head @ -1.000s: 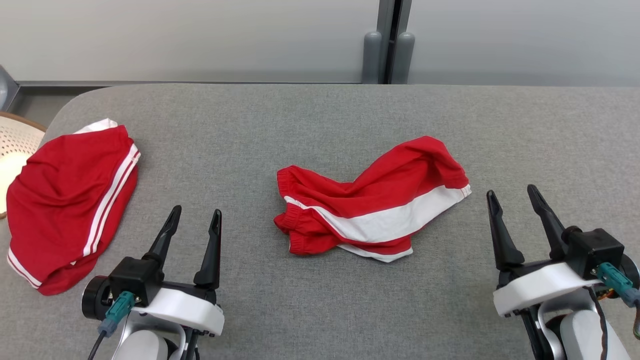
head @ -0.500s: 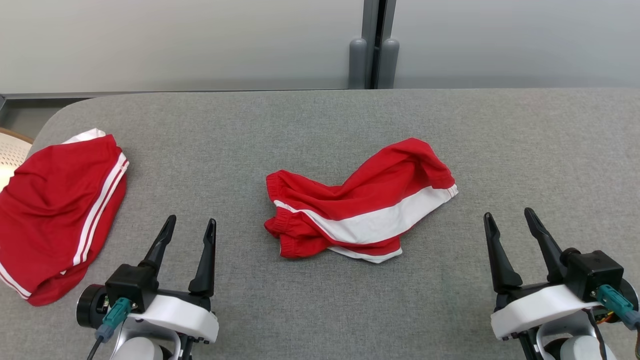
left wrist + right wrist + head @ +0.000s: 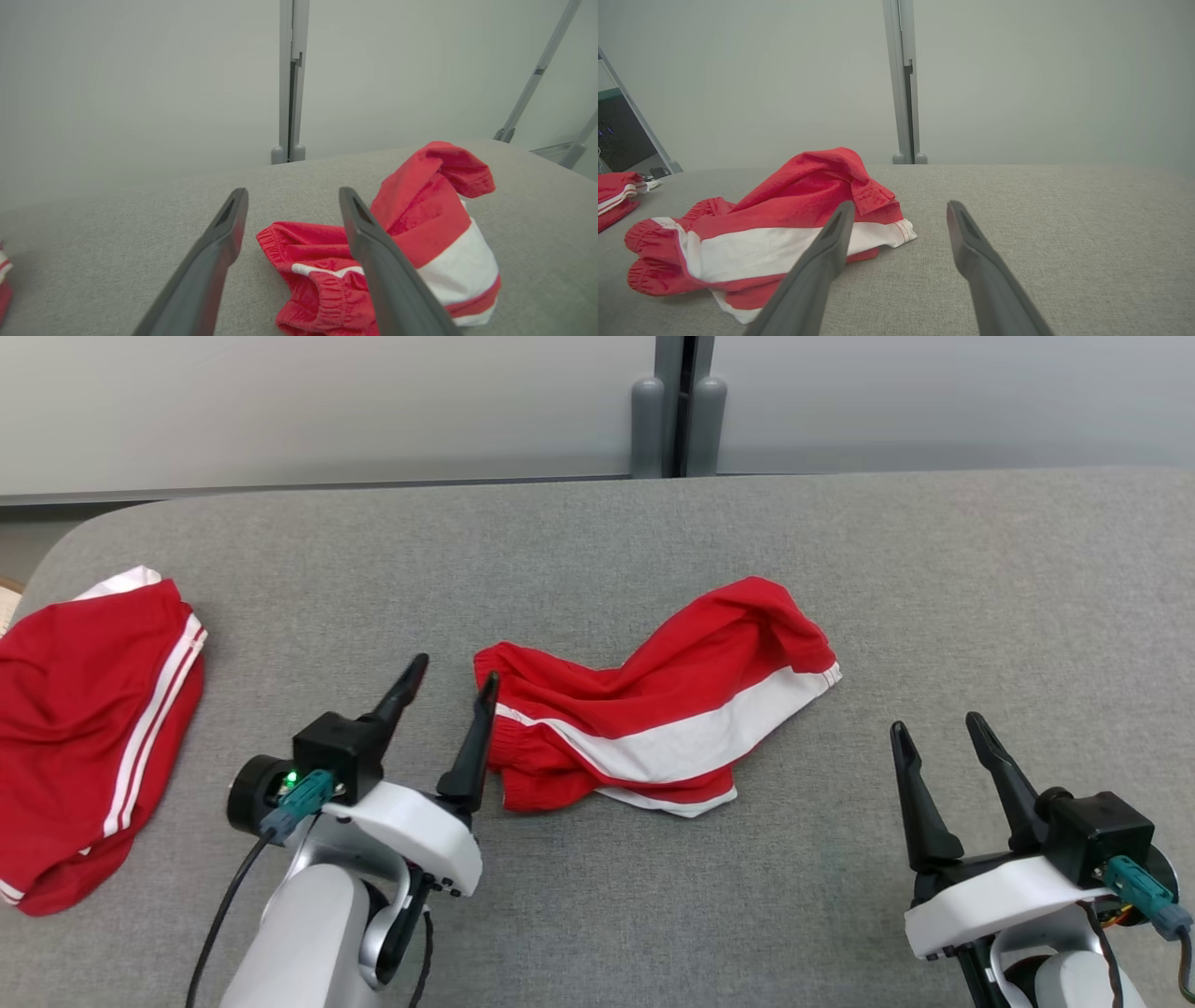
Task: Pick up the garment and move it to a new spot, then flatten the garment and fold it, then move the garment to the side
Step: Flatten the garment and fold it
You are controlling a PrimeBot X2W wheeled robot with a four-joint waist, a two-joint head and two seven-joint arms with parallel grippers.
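The garment (image 3: 653,709) is a pair of red shorts with a broad white band, lying crumpled in the middle of the grey padded table (image 3: 597,541). My left gripper (image 3: 456,670) is open, its right fingertip close by the elastic waistband at the garment's left end, with nothing between the fingers. In the left wrist view the garment (image 3: 420,233) lies just ahead and to the right of the left gripper (image 3: 293,192). My right gripper (image 3: 936,723) stands open over bare table, to the right of the garment's leg hem. The right wrist view has the garment (image 3: 784,219) to the left of the right gripper (image 3: 901,204).
A second pair of red shorts with thin white stripes (image 3: 84,728) lies at the table's left edge, also seen far left as red shorts (image 3: 614,186). A grey post (image 3: 667,420) and pale wall panels stand behind the table's far edge.
My left gripper has moved forward and to the right, up to the garment's waistband end. The head camera has shifted, sliding the scene leftward. The right gripper has held its place.
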